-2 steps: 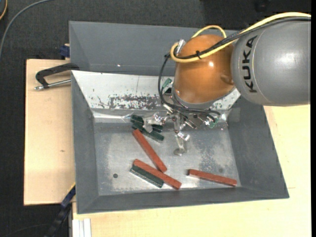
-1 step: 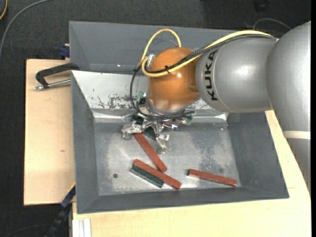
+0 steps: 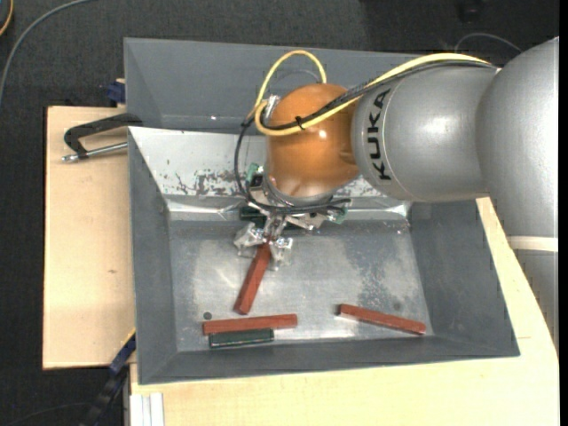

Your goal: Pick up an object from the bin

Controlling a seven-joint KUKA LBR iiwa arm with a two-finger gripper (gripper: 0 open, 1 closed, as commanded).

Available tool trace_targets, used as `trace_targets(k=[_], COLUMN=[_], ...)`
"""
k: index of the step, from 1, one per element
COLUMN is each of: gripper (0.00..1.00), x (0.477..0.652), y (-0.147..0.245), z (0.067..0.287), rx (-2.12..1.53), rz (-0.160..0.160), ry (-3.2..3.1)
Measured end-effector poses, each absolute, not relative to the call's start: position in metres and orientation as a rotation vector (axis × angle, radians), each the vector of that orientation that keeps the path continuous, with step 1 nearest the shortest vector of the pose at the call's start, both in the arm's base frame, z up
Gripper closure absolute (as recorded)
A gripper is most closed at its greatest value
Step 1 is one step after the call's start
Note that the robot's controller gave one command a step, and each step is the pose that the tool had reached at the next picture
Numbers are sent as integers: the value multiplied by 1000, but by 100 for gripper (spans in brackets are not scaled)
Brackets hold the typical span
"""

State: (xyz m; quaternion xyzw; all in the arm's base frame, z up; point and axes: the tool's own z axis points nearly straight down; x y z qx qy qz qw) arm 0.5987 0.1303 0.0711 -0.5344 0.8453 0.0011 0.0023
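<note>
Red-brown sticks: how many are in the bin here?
3. The slanted stick at centre, top end at the gripper; the lower-left stick, beside a dark stick; the lower-right stick. The arm could hide more.

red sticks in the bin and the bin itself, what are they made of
Red sticks: flat, matte brick-red strips with straight edges, likely painted wood or plastic; can't tell which. Bin: grey sheet metal, dull sheen, scratched and speckled on floor and back wall.
</note>
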Motion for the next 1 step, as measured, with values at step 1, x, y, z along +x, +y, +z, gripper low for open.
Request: trace_targets(k=[1], gripper=[100], x=[579], y=[212], z=[248], rx=[-2079], rz=[-2], ry=[2337])
